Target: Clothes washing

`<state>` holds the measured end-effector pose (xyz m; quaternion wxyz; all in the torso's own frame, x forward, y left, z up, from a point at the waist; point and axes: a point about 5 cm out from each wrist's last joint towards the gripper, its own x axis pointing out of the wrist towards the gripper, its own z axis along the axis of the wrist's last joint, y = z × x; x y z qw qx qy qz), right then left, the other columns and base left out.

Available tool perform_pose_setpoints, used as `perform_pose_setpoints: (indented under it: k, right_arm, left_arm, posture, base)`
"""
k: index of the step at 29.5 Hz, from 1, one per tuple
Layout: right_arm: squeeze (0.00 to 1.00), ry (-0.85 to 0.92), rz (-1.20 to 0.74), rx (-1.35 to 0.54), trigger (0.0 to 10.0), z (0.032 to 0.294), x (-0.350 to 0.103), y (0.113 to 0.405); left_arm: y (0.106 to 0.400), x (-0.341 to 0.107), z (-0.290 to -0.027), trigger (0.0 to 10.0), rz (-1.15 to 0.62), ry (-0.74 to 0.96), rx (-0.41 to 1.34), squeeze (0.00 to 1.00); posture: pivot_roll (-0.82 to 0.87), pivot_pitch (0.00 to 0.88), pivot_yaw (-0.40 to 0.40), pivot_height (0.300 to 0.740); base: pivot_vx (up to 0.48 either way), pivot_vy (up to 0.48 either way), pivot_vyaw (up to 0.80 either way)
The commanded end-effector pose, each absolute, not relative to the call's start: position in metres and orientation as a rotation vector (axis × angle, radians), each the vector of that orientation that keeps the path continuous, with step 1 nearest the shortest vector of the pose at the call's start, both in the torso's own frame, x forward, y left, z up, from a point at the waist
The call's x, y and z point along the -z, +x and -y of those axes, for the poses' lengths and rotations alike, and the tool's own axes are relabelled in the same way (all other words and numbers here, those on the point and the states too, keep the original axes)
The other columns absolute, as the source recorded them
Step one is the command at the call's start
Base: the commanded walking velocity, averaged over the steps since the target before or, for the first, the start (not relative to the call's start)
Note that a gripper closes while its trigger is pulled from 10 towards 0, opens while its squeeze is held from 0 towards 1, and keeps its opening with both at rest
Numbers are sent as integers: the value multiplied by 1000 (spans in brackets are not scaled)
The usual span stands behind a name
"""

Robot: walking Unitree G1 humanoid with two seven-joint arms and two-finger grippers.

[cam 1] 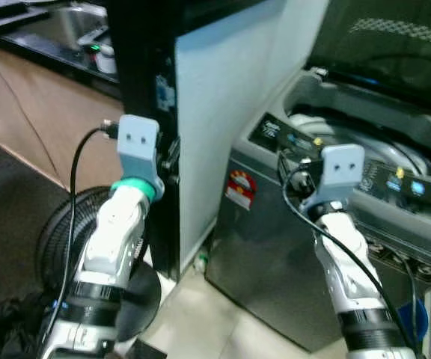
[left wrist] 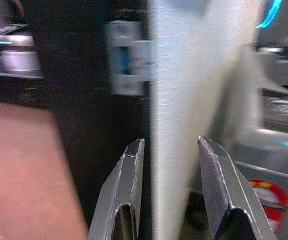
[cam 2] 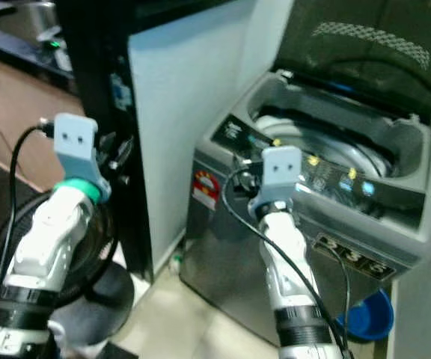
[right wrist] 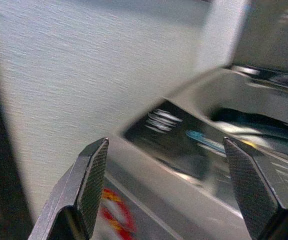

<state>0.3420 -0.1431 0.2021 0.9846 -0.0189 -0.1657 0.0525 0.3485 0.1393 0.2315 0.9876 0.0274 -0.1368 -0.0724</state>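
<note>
The washer (cam 2: pixel 313 224) stands just ahead of my right claw (right wrist: pixel 166 185), its lid (cam 2: pixel 365 45) tipped up and back so the drum (cam 2: pixel 328 146) lies open beyond my fingers (right wrist: pixel 91 175). That claw is spread wide with nothing in it, hanging in front of the washer's near corner, where the dark control panel (right wrist: pixel 176 132) with its pale lettering runs along the rim. Below the claw, on the grey front, sits a round red sticker (cam 1: pixel 240 187). A black cable (cam 1: pixel 328 239) loops along my right arm.

My left claw (left wrist: pixel 171 187) is open too and empty, its two fingers (left wrist: pixel 126 190) a modest gap apart. It points at the edge of a pale panel (cam 1: pixel 223 112) that stands between the washer and a tall black door frame; the panel's edge lines up between my fingers, farther off, not touching them.

Beneath my left arm stands a black fan (cam 1: pixel 58 232) on a round base. Beyond that arm, to its outer side, a worktop (cam 1: pixel 43 45) with wood-coloured fronts carries a sink (cam 1: pixel 73 22), blurred. Low beside my right arm, on the pale floor (cam 1: pixel 193 314), sits a blue bowl (cam 2: pixel 369 314).
</note>
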Motion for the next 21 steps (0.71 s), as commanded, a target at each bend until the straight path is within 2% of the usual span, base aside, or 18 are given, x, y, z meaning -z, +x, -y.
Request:
perform_pose_setpoints:
  k: [1,21]
  right_arm:
    - [0,-34,312,-100,10000,146,-195,341]
    - [0,-28,297,-137,10000,137,-187,339]
  left_arm:
    - [347,-228,-136,10000,262,51,155,0]
    - [346,-222,-137,10000,239,49,153,0]
  posture:
    - [80,6,-16,740]
    - [79,8,-13,740]
  base:
    - [0,0,794]
    - [0,0,794]
